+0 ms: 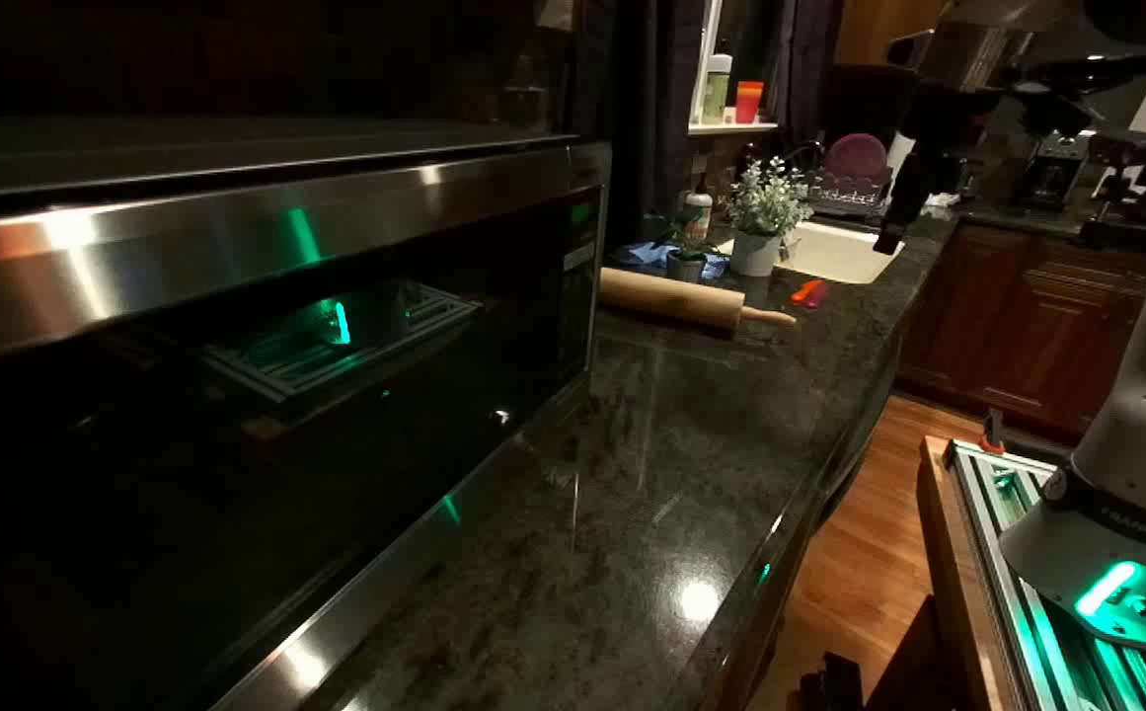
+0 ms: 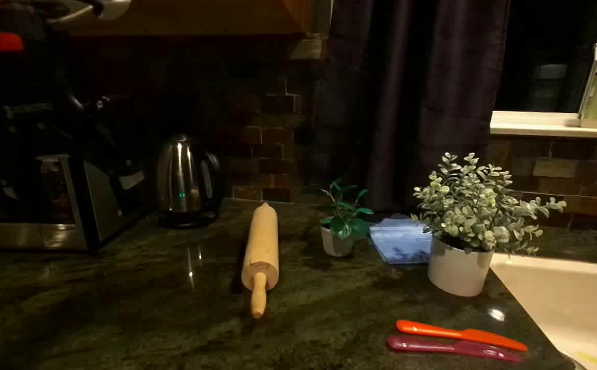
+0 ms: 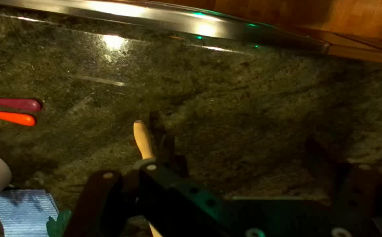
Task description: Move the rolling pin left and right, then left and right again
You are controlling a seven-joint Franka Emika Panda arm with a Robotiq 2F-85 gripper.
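Observation:
The rolling pin, light tan wood with narrower handles, lies on the dark stone counter in both exterior views [image 1: 676, 298] [image 2: 262, 244]. In the wrist view one handle of the rolling pin [image 3: 142, 139] shows beside the left finger; most of its body is hidden behind the gripper. My gripper [image 3: 241, 146] is open, its fingers wide apart with only bare counter visible between them. The rolling pin lies outside the fingers, on the left side in the wrist view. In an exterior view a dark fingertip of the gripper hangs above the counter, near the sink.
An orange knife [image 2: 460, 334] and a purple knife [image 2: 452, 348] lie near the sink [image 2: 576, 293]. A small plant [image 2: 338, 241], a white-potted plant [image 2: 460, 272] and blue cloth [image 2: 401, 240] stand or lie right of the pin. A kettle [image 2: 181, 180] and microwave [image 1: 336, 395] are also on the counter.

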